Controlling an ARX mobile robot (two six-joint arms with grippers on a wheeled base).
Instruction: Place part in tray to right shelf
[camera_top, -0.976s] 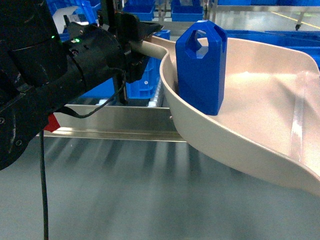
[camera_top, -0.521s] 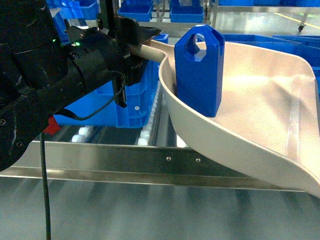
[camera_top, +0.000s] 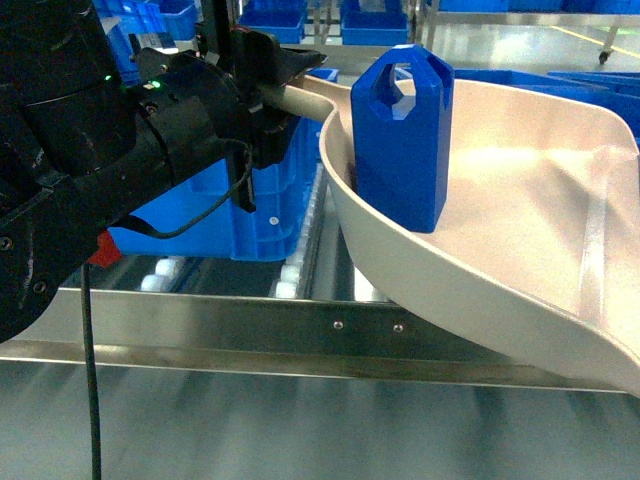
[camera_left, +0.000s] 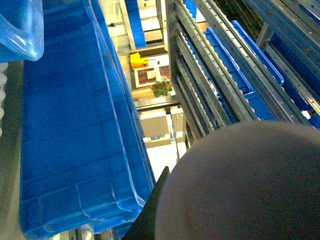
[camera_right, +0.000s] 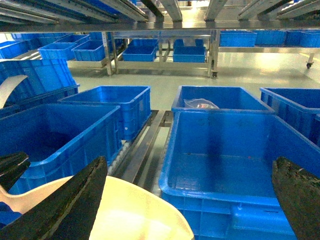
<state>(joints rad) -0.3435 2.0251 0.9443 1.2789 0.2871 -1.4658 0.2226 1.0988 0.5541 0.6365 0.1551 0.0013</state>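
The blue part (camera_top: 400, 140) stands upright inside the pale beige tray (camera_top: 520, 230), close to its curved back rim. My left gripper (camera_top: 276, 95) is shut on the tray's handle (camera_top: 305, 98) and holds the tray in the air, level, above the right shelf's steel front rail (camera_top: 250, 335). In the left wrist view the tray's rounded back (camera_left: 245, 185) fills the lower right, with one black finger (camera_left: 152, 215) beside it. My right gripper (camera_right: 189, 165) is open and holds nothing; the tray's rim (camera_right: 135, 215) lies just below it. Only a bit of the part shows at the lower left edge of the right wrist view.
Behind the rail run lanes of white rollers (camera_top: 292, 272), and a big blue crate (camera_top: 225, 205) stands on them at the left. Several blue crates (camera_right: 235, 150) sit on the shelf ahead, with a roller lane (camera_right: 145, 147) between them. More crates stand on the racks behind.
The steel rail has dropped lower in the head view, and rollers and a crate have come into sight behind it, so the shelf has drawn closer. Tray, part and left gripper kept their hold.
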